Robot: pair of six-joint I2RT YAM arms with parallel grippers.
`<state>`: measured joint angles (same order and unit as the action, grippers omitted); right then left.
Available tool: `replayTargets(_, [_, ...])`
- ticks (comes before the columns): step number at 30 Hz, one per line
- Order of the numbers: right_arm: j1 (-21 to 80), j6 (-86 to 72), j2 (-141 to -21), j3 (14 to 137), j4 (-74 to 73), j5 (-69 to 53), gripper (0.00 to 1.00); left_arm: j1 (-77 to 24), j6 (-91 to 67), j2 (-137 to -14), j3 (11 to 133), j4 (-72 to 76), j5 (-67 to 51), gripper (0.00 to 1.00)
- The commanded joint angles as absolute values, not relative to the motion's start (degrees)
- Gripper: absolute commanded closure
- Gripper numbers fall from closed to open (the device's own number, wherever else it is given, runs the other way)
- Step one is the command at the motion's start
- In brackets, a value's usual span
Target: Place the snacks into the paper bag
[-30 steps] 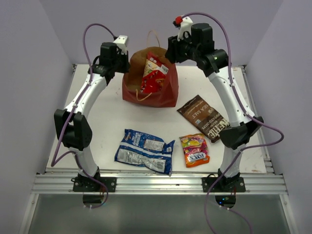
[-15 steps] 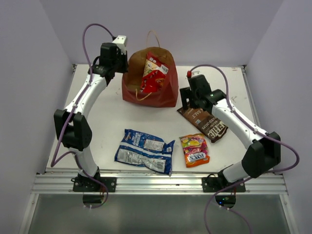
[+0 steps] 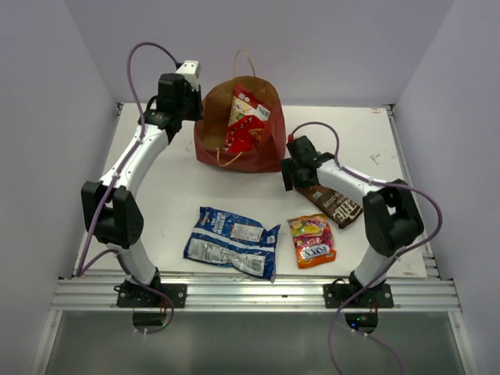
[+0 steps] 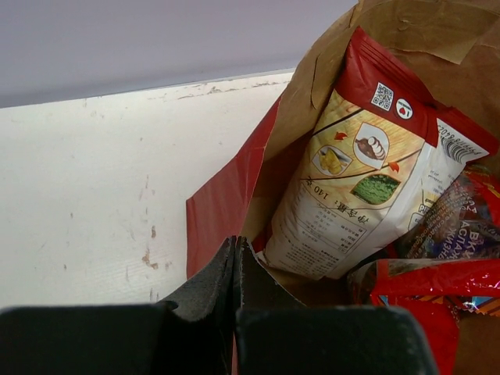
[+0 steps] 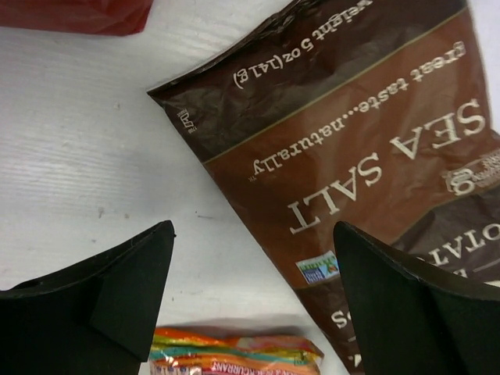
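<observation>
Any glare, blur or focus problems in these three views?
Top external: even diffuse light, faint shadows on the table, sharp throughout. Left wrist: print on the white-yellow-red bag readable, small highlights on the crinkly red candy bag. Right wrist: lettering on the brown chip bag crisp, no glare.

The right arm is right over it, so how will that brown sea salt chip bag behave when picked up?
The brown chip bag lies creased, so probably thin, light and floppy, sagging if pinched at one end. Its smooth film may slip between the right fingers. Chips inside could crush.
</observation>
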<state>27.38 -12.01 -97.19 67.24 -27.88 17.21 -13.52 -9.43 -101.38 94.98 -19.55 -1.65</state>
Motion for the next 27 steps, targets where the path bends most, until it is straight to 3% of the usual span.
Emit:
replayTargets(1, [26.98, -13.01, -101.15, 68.28, -24.26, 17.4, 0.14, -12.92, -9.58, -98.88, 93.78, -18.37, -1.14, 1.0])
replayTargets(8, [26.02, -14.06, -104.41, 69.35, -24.35, 19.6, 0.2, -12.57, -9.32, -98.96, 93.52, -18.54, -1.32, 1.0])
replayTargets(12, [24.87, -14.59, -104.68, 68.56, -24.87, 20.48, 0.38, -12.48, -9.32, -98.96, 93.52, -18.54, -1.49, 1.0])
replayTargets(18, [24.61, -13.89, -104.41, 67.59, -25.4, 21.71, 0.55, -12.3, -9.49, -99.05, 93.6, -18.46, -1.85, 1.0])
replayTargets(21, [24.61, -13.97, -104.76, 67.41, -25.75, 21.27, 0.57, -12.22, -9.41, -99.05, 93.6, -18.63, -2.11, 1.0])
replayTargets(25, [24.61, -14.85, -105.55, 67.24, -26.37, 20.83, 0.47, -12.22, -9.49, -99.05, 93.6, -18.54, -2.37, 1.0])
replayTargets(27, [24.61, -15.2, -105.99, 67.06, -26.37, 21.09, 0.48, -12.13, -9.41, -98.96, 93.6, -18.55, -2.37, 1.0])
